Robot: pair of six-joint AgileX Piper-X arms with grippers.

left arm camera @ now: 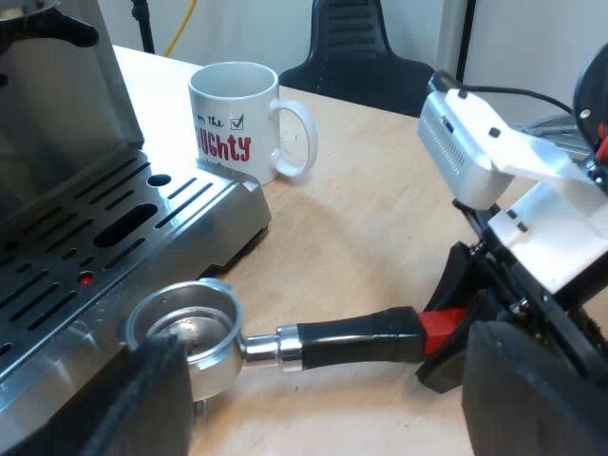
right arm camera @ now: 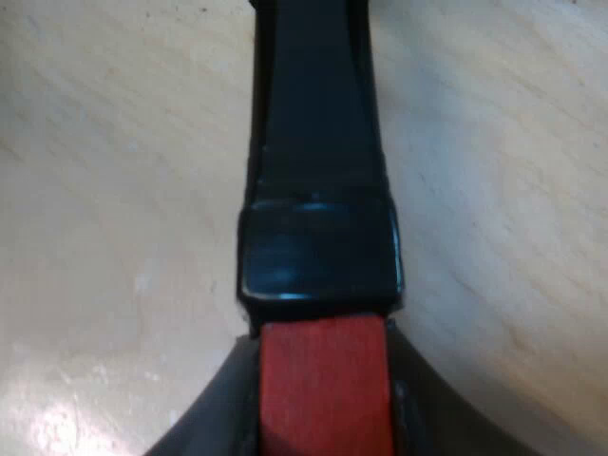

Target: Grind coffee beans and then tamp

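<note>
Left wrist view — right end effector (left arm camera: 445, 328) grips the holder's (left arm camera: 313, 342) red end, left end effector (left arm camera: 332, 408) wide, basket (left arm camera: 185, 328) contents unclear.

The light wooden tabletop (left arm camera: 380, 218) carries the espresso machine (left arm camera: 114, 237). A white mug (left arm camera: 237, 119) stands near its drip-tray corner, and the metal holder (left arm camera: 275, 347) lies just beside the tray.

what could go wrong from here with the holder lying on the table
The right hand grips the metal holder at its red end, far from the metal basket, so it may sag or slip when lifted.
The basket lies close by the tray edge of the espresso machine and could catch on it.
The mug stands nearby; a wide swing might knock it.
</note>
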